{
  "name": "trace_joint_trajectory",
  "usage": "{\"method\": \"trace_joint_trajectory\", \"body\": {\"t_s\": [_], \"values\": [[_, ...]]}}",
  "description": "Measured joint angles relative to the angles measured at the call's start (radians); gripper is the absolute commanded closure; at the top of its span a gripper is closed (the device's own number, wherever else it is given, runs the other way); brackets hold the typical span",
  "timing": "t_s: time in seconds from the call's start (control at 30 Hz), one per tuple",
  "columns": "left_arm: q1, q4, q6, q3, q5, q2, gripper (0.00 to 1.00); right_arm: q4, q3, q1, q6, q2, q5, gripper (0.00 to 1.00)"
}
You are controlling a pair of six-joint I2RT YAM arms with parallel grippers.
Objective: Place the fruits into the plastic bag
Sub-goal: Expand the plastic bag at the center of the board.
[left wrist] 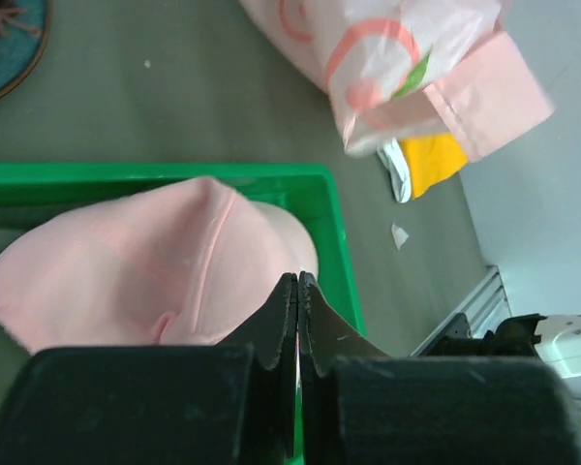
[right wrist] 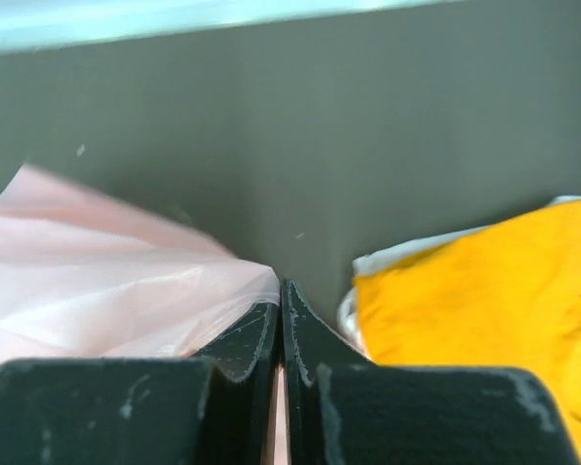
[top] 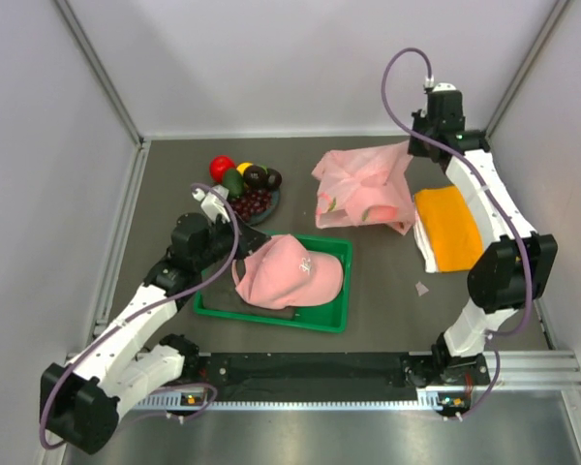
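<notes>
The fruits [top: 243,182] lie piled on a dark plate [top: 273,205] at the back left: a red round fruit [top: 221,167], a yellow citrus, a green avocado, dark brown fruits and dark red grapes [top: 252,201]. The pink plastic bag [top: 363,189] lies right of them, and shows in the left wrist view [left wrist: 387,58]. My right gripper [top: 412,152] is shut on the bag's upper right edge; pink film [right wrist: 107,291] sits between its closed jaws [right wrist: 282,288]. My left gripper [top: 254,239] is shut and empty, above the pink cap [left wrist: 145,262], its tips [left wrist: 298,281] together.
The pink baseball cap [top: 286,271] lies in a green tray [top: 320,315] at the front centre. An orange folded cloth [top: 447,228] lies right of the bag, also in the right wrist view [right wrist: 484,300]. Grey walls enclose the table on three sides.
</notes>
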Motion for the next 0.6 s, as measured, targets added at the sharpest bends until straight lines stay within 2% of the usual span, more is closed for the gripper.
{"method": "trace_joint_trajectory", "body": {"t_s": [0.2, 0.33, 0.5, 0.6], "values": [[0.005, -0.108, 0.022, 0.0, -0.036, -0.039, 1.0, -0.032, 0.079, -0.052, -0.037, 0.028, 0.06, 1.0], [0.005, -0.121, 0.022, 0.0, -0.043, -0.025, 1.0, -0.032, 0.075, -0.056, -0.044, 0.027, 0.019, 1.0], [-0.008, -0.046, -0.025, -0.001, -0.032, 0.064, 1.0, 0.032, -0.056, -0.03, -0.032, -0.013, -0.082, 1.0], [-0.07, -0.001, -0.043, 0.0, -0.064, 0.132, 1.0, 0.047, -0.124, 0.017, -0.029, -0.023, -0.11, 1.0]]}}
